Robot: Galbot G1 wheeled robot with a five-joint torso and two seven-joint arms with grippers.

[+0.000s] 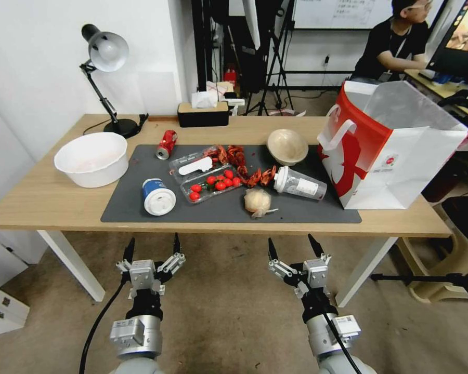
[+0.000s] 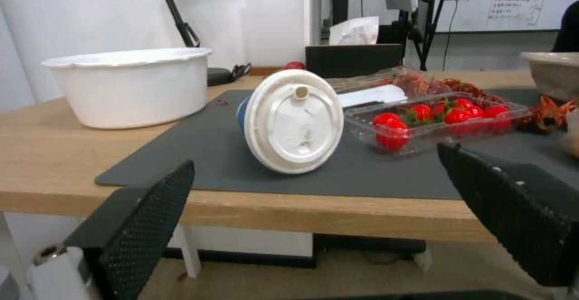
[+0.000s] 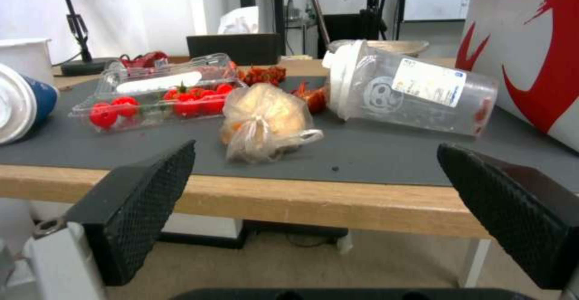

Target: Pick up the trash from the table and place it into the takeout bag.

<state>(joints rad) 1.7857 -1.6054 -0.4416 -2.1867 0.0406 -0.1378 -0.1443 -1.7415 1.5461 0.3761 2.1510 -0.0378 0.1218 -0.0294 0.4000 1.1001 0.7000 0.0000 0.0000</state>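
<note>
- The left end effector (image 1: 152, 245) is held just in front of the near edge of the tabletop (image 1: 47, 200), fingers spread wide and holding nothing; the right end effector (image 1: 292, 246) is held beside it, equally wide and bare.
- Straight ahead of the left end effector, the blue-and-white paper cup (image 1: 158, 197) lies on its side on the dark grey mat (image 1: 130, 208); the left wrist view shows its white lid (image 2: 294, 121) facing the fingers, a detail the head view gives only at a slant.
- Ahead of the right end effector sits the plastic-wrapped ball (image 1: 258, 201), with the clear lidded cup (image 1: 299, 183) lying on its side just beyond; the right wrist view reveals the cup's printed label (image 3: 428, 83).
- The head view takes in the red soda can (image 1: 166, 144), the beige bowl (image 1: 287, 146), and the whole takeout bag (image 1: 395, 145), standing open beyond and to the right of the right end effector.
- The tray of tomatoes (image 1: 210, 184) lies between the two cups.
</note>
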